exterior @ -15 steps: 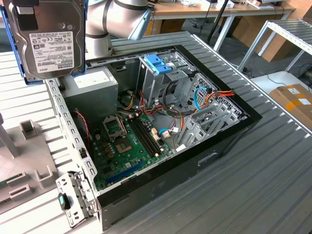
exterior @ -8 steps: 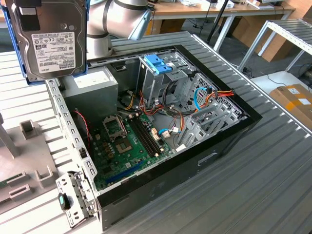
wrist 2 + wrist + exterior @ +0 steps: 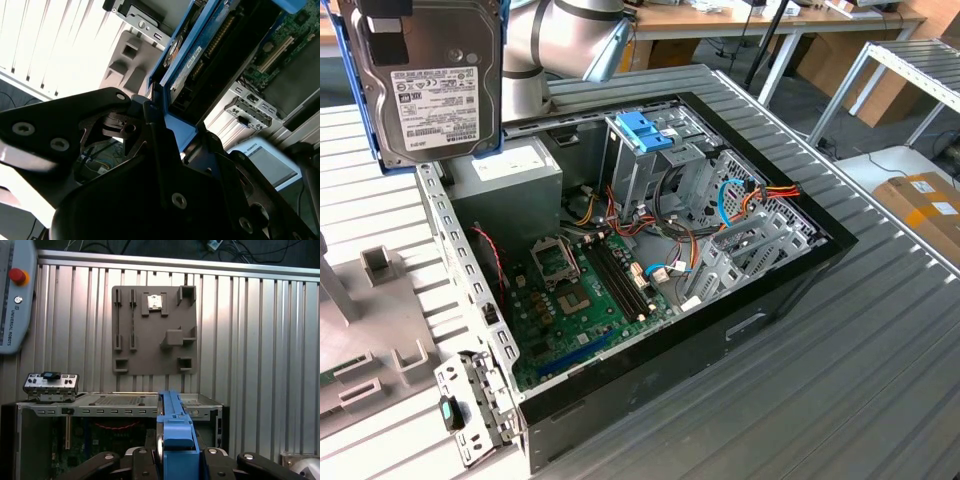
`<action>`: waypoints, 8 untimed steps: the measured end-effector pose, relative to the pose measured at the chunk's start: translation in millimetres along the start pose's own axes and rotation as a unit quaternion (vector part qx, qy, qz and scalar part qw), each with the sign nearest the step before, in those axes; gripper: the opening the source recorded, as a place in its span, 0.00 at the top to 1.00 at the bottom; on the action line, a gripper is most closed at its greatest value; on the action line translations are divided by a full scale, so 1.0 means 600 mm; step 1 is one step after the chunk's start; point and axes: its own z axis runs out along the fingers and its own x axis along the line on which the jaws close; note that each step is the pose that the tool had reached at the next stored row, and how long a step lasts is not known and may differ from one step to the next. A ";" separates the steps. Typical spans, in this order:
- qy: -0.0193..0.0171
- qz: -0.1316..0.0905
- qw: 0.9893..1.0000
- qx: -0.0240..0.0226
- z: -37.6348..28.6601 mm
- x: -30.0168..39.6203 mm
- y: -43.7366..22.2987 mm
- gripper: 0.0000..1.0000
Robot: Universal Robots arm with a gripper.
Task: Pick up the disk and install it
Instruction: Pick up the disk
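**Item 1:** disk (image 3: 425, 85). Grey metal with a light-blue carrier frame on its edges, label side facing the exterior view. It is held upright in the air at the exterior view's upper left, over the power-supply (image 3: 510, 175) corner of the open computer case (image 3: 770, 290).

**Item 2:** my claw (image 3: 172, 462). Clamped on the disk's blue frame, one finger on each side, as seen in both wrist views.

**Item 3:** drive cage (image 3: 650, 175) with a blue latch (image 3: 645, 130) on top. It stands inside the case, well apart from the disk.

**Item 4:** motherboard (image 3: 590, 290), on the case floor.

**Item 5:** ribbed metal surface (image 3: 840, 380), carrying the case and a grey fixture plate (image 3: 152, 330) beside it.
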 end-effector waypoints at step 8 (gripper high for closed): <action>0.000 0.000 1.000 0.000 0.002 0.000 -0.007 0.63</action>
